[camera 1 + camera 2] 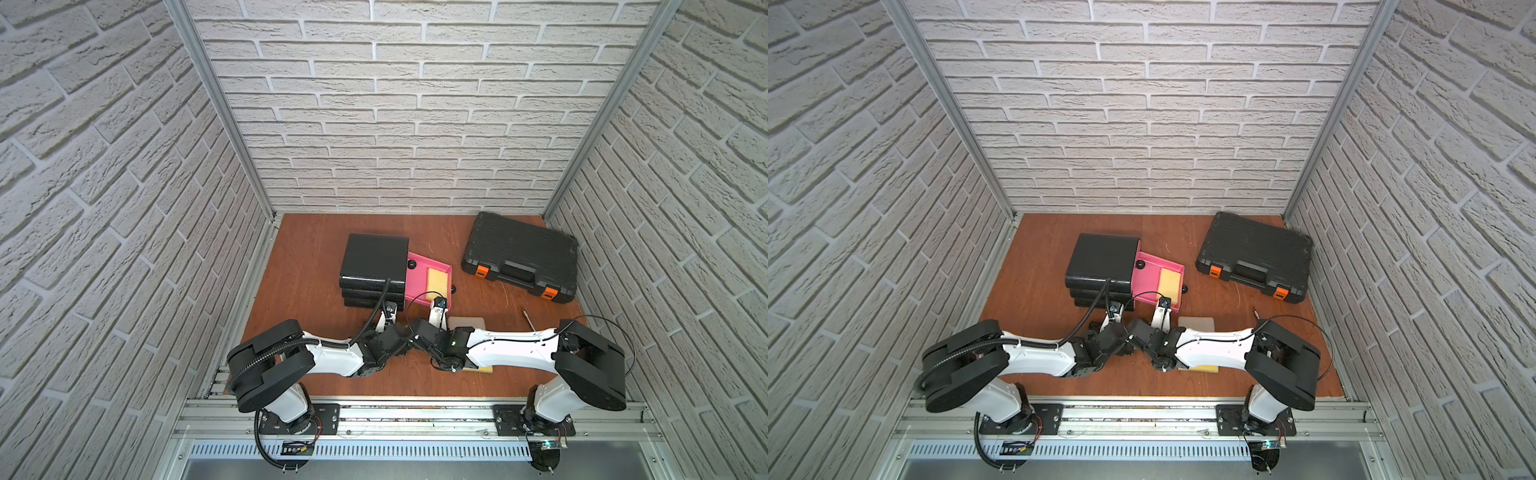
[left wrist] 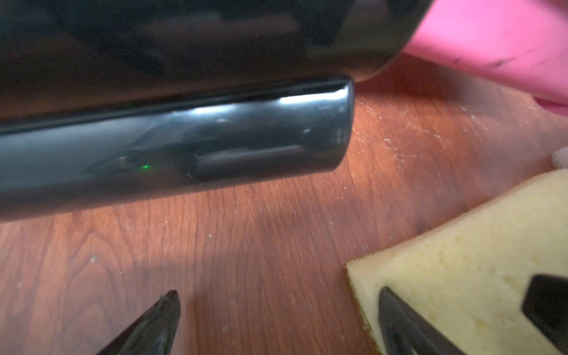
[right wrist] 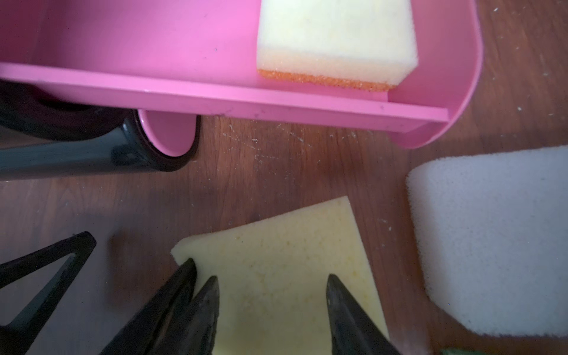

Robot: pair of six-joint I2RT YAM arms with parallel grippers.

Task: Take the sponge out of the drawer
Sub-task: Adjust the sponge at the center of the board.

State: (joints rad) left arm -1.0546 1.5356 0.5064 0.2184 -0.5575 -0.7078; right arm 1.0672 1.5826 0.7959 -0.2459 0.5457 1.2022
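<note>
The drawer [image 1: 419, 274] stands out of the black cabinet [image 1: 374, 257], pulled toward my right, so the opening step looks done. But the sponge [image 3: 335, 40] sits inside it, tucked into the outer end against the front wall. Lifting it out is all ahead of me, I'd say.

My right gripper [image 3: 272, 278] hangs just short of the drawer's near side wall, jaws parted, nothing held. Under them lies a second yellow sponge [image 3: 276, 239], flat on the table [image 3: 276, 159], with a white sponge [image 3: 491, 239] beside it. My left gripper [image 2: 278, 293] is spread wide and empty, low by the cabinet's base, one fingertip [image 2: 396, 307] over that second sponge's corner.

Now the target: it lies flat, yellow foam up, orange scrub layer underneath. Its long axis runs along the drawer's front wall, across the pull direction, from near me to far in both top views. One short end faces my right gripper.
</note>
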